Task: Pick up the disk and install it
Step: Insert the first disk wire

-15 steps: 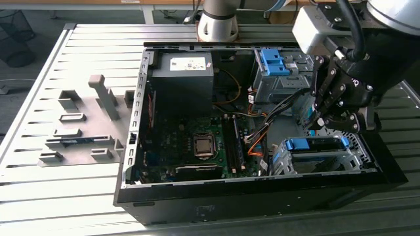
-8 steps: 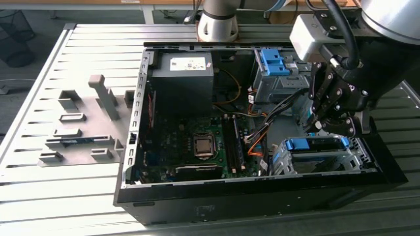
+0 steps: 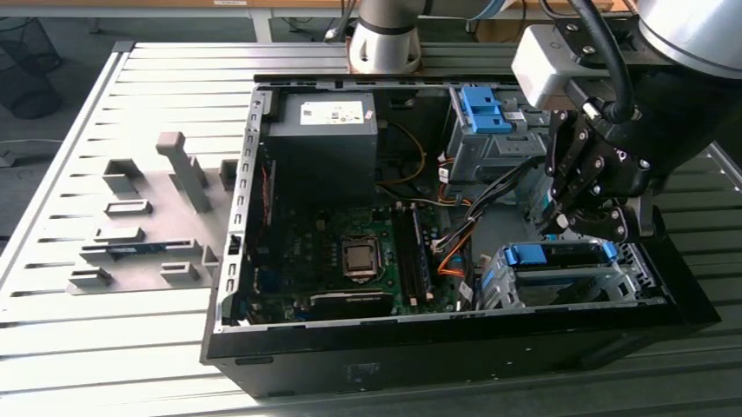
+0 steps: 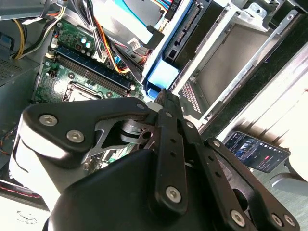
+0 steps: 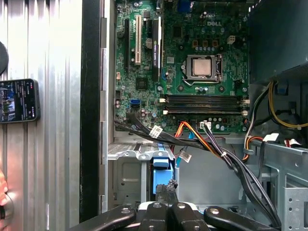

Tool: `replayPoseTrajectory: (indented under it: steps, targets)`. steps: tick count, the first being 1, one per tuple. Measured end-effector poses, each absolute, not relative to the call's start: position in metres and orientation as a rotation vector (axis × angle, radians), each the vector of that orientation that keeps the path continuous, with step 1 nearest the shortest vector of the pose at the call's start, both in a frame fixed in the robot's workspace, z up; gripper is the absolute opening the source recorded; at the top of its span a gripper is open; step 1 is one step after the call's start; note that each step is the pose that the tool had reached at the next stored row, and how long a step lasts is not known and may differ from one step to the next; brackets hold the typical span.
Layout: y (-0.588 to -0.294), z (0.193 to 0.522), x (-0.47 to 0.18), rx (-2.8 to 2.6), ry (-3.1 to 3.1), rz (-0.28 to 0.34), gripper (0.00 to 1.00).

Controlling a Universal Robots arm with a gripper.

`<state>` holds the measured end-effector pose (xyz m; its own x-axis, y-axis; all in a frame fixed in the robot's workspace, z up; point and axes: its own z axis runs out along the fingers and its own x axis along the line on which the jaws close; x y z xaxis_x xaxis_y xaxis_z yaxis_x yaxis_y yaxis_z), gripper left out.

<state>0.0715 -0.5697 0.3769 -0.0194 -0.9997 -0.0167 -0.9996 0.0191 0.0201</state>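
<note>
cables [image 3: 470, 228] crowd drive cage [image 3: 510, 291] around disk [image 3: 557, 254] under closed fingers [image 5: 159, 197].

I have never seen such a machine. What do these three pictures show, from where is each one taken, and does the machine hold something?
It is a robot arm that ends in a gripper with two jaws. The exterior view looks from outside at a slatted metal table that carries an open computer case and a grey tray of holders. Both wrist views come from cameras riding on the arm. They look past the gripper into the case, at the green circuit board. The jaws look closed, with nothing visible between them. Their tip is over a metal cage. In it sits what seems to be the disk, in a blue frame. A phone lies on the table.
</note>
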Motion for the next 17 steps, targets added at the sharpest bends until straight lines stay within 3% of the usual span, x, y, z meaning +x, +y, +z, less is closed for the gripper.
replayPoseTrajectory:
  steps: [17]
  targets:
    - [-0.566, 0.373, 0.124, 2.198, -2.24, -0.042, 0.11]
